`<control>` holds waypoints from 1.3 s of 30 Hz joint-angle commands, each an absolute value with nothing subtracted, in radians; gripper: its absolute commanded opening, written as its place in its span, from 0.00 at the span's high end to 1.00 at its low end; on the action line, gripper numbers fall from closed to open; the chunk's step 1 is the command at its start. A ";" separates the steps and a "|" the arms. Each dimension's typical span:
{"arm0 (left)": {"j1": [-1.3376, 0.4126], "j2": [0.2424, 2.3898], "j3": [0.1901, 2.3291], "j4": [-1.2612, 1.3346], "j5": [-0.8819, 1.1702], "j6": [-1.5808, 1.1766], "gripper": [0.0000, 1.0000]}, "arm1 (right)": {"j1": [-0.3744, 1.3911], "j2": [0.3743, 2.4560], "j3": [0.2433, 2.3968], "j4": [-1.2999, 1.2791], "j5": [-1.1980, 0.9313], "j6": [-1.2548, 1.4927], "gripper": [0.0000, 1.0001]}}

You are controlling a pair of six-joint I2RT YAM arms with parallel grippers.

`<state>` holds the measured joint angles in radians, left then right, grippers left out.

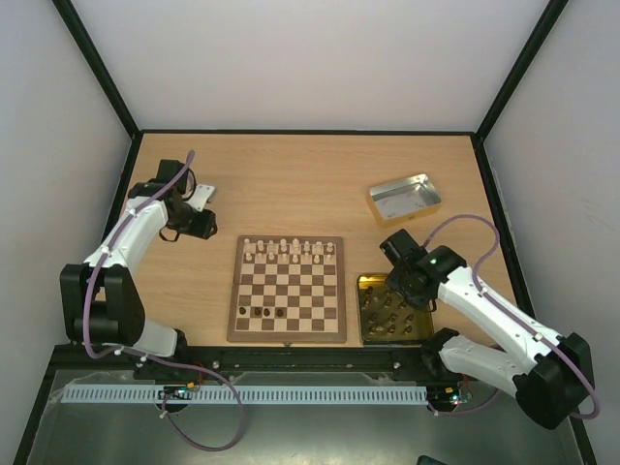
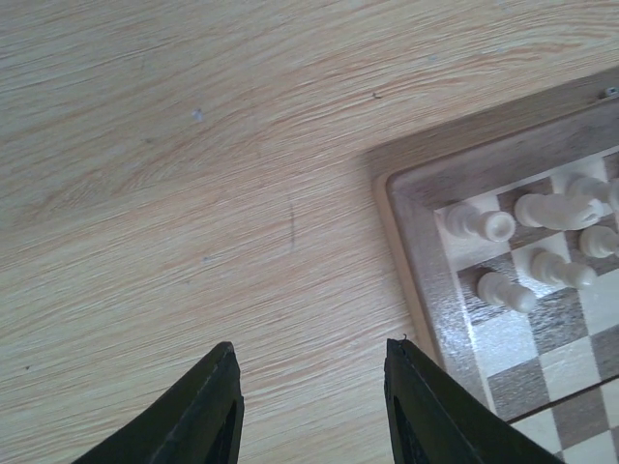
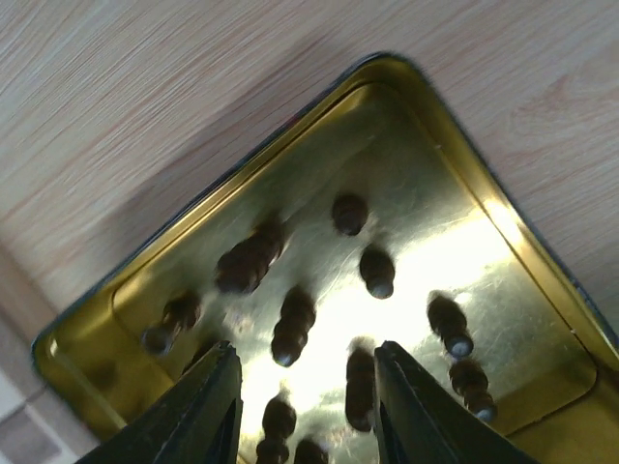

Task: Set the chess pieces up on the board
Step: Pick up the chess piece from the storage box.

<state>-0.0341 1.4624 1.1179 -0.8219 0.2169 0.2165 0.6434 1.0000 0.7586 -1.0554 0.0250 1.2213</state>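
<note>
The board [image 1: 288,325] lies in the middle of the table, with pale chess pieces [image 1: 291,250] along its two far rows and four dark ones [image 1: 260,312] near its front left. My left gripper [image 1: 201,226] hangs open over bare table off the board's far-left corner. In the left wrist view the gripper [image 2: 309,353] holds nothing, and the board's corner [image 2: 426,193] with pale pieces [image 2: 479,224] lies to its right. My right gripper [image 3: 305,353] is open just above dark pieces [image 3: 293,324] lying in the gold tin [image 3: 455,126]. Nothing is gripped.
The gold tin [image 1: 363,283] sits right of the board, with my right gripper [image 1: 402,286] over it. A silver tin [image 1: 404,197] stands at the back right. Dark rails and pale walls bound the table.
</note>
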 commanded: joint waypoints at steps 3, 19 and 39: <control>-0.035 1.464 1.108 -0.819 0.306 0.195 0.58 | 0.522 1.011 0.712 -1.010 0.044 1.276 0.62; -0.035 1.437 1.088 -0.831 0.325 0.186 0.57 | 0.411 0.988 0.550 -0.842 -0.065 1.312 0.66; -0.035 1.446 1.077 -0.821 0.324 0.184 0.57 | 0.351 1.085 0.563 -0.781 -0.064 1.225 0.76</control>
<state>-0.0341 1.4601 1.0920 -0.8204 0.3138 0.1928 0.3592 1.0649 0.5594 -0.7959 -0.0727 1.2419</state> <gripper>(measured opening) 0.427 0.259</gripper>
